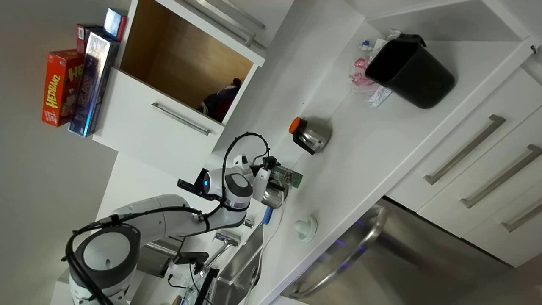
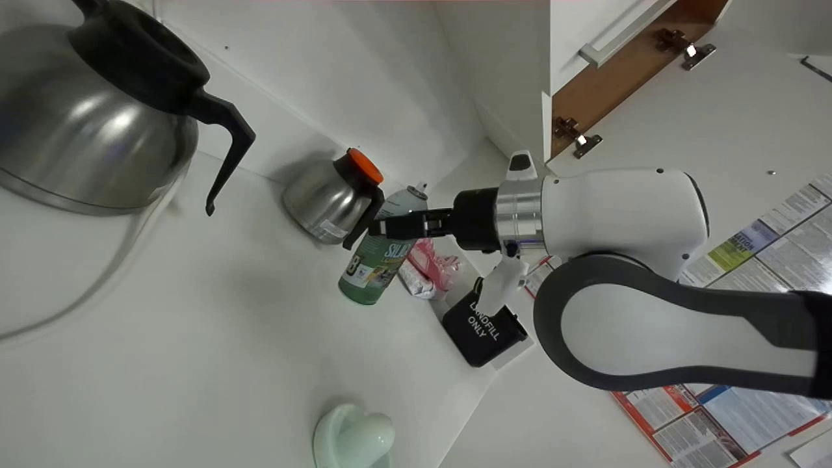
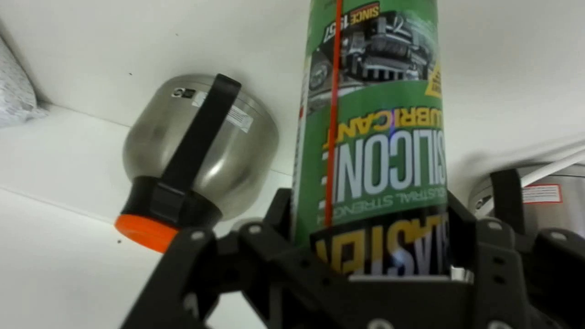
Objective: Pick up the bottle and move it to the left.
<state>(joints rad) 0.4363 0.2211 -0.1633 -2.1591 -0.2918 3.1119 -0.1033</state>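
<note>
Wrist view: my pincer (image 3: 370, 217) is clamped round the green spray can (image 3: 379, 141), prob. the task's btl, toward its nozzle end, presumably so the base is free for set-down. Orange-lidded carafe (image 3: 201, 151) at approx. 9 o'clock of it, steel pot (image 3: 550, 212) 3–4 o'clock; in an exterior view it looks off the counter (image 2: 227, 377), prob. to clear both.
</note>
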